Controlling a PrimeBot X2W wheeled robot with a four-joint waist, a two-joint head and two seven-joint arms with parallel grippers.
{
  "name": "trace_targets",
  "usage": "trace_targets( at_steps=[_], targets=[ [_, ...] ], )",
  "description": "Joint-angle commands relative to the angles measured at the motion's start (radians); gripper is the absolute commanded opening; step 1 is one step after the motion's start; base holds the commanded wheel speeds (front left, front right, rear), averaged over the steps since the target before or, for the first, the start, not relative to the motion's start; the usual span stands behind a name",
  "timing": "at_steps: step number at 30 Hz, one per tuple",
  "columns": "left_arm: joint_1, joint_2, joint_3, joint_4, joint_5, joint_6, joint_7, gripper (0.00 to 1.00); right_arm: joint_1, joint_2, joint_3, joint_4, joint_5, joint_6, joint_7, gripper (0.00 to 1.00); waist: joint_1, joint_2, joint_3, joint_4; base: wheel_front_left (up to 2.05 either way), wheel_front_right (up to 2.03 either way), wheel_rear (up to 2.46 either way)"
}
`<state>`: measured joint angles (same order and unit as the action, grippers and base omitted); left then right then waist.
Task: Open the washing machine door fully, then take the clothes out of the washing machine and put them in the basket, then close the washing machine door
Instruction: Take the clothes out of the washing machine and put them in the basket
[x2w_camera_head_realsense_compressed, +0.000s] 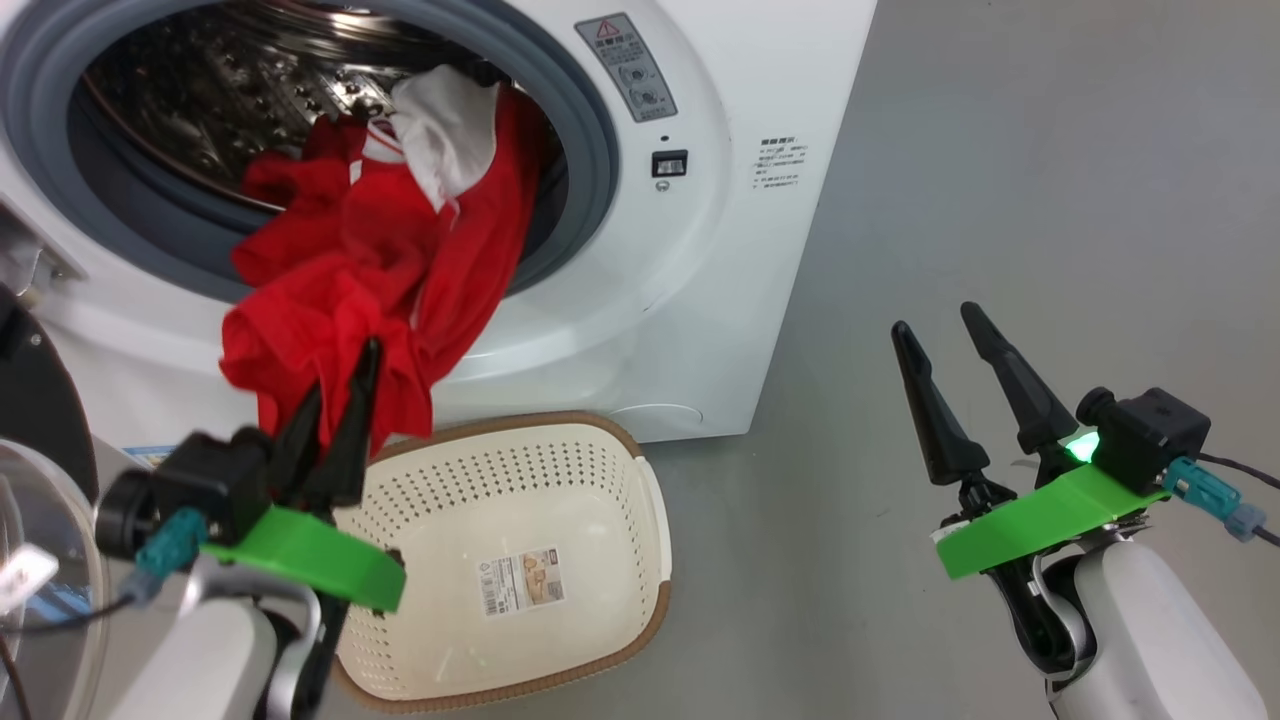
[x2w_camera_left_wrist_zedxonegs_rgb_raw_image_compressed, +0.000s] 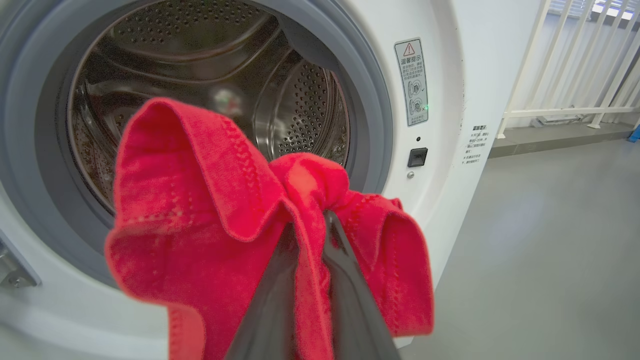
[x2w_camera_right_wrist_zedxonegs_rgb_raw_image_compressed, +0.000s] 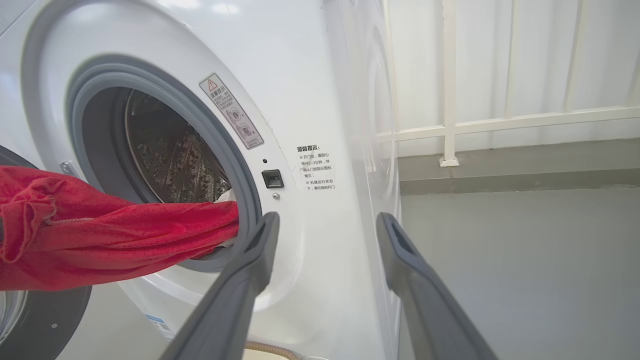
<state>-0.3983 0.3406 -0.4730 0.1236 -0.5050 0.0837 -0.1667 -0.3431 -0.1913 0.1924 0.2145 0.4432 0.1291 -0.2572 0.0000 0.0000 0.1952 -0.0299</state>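
The washing machine (x2w_camera_head_realsense_compressed: 690, 250) stands with its door (x2w_camera_head_realsense_compressed: 35, 400) swung open at the far left. The red clothes (x2w_camera_head_realsense_compressed: 370, 260) with white lining hang out of the steel drum over the grey ring. My left gripper (x2w_camera_head_realsense_compressed: 345, 395) is shut on their lower edge, above the basket's left rim. In the left wrist view, the left gripper (x2w_camera_left_wrist_zedxonegs_rgb_raw_image_compressed: 310, 222) pinches a bunched red fold of the clothes (x2w_camera_left_wrist_zedxonegs_rgb_raw_image_compressed: 200, 220) in front of the drum. The cream basket (x2w_camera_head_realsense_compressed: 610, 500) sits empty on the floor below the opening. My right gripper (x2w_camera_head_realsense_compressed: 935, 320) is open and empty, off to the machine's right.
Grey floor (x2w_camera_head_realsense_compressed: 1050, 180) stretches to the right of the machine. A white railing (x2w_camera_right_wrist_zedxonegs_rgb_raw_image_compressed: 450, 100) runs along the wall behind the machine. In the right wrist view, the right gripper (x2w_camera_right_wrist_zedxonegs_rgb_raw_image_compressed: 328, 220) points at the machine's front corner (x2w_camera_right_wrist_zedxonegs_rgb_raw_image_compressed: 350, 165), and the clothes (x2w_camera_right_wrist_zedxonegs_rgb_raw_image_compressed: 100, 235) stretch out at the left.
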Motion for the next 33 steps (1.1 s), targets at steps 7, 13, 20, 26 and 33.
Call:
trace_targets(
  at_steps=[7, 13, 20, 26, 33],
  targets=[
    [0.079, 0.044, 0.045, -0.132, -0.029, 0.049, 0.02, 0.0, 0.029, -0.004, 0.028, -0.031, 0.013, 0.002, -0.005, 1.0, 0.0, 0.0, 0.01, -0.012, 0.0, 0.0, 0.0],
    [0.074, 0.015, 0.014, -0.036, -0.036, 0.027, 0.002, 0.0, 0.007, -0.004, 0.035, -0.029, 0.014, 0.002, -0.005, 1.0, 0.0, 0.0, 0.041, -0.038, 0.0, 0.0, 0.0],
    [-0.005, -0.039, 0.008, 0.22, -0.065, -0.042, -0.05, 0.0, -0.014, 0.0, 0.034, -0.028, 0.013, 0.002, -0.005, 1.0, 0.0, 0.0, 0.094, -0.074, 0.0, 0.0, 0.0],
    [-0.114, -0.088, 0.018, 0.478, -0.09, -0.118, -0.077, 0.0, -0.034, 0.005, 0.033, -0.033, 0.01, 0.002, -0.005, 1.0, 0.0, 0.0, 0.145, -0.112, 0.0, 0.0, 0.0],
    [-0.228, -0.12, 0.049, 0.742, -0.097, -0.16, -0.092, 0.13, -0.054, 0.011, 0.034, -0.041, 0.007, 0.002, -0.005, 1.0, 0.0, 0.0, 0.191, -0.155, 0.0, 0.0, 0.0]
  ],
)
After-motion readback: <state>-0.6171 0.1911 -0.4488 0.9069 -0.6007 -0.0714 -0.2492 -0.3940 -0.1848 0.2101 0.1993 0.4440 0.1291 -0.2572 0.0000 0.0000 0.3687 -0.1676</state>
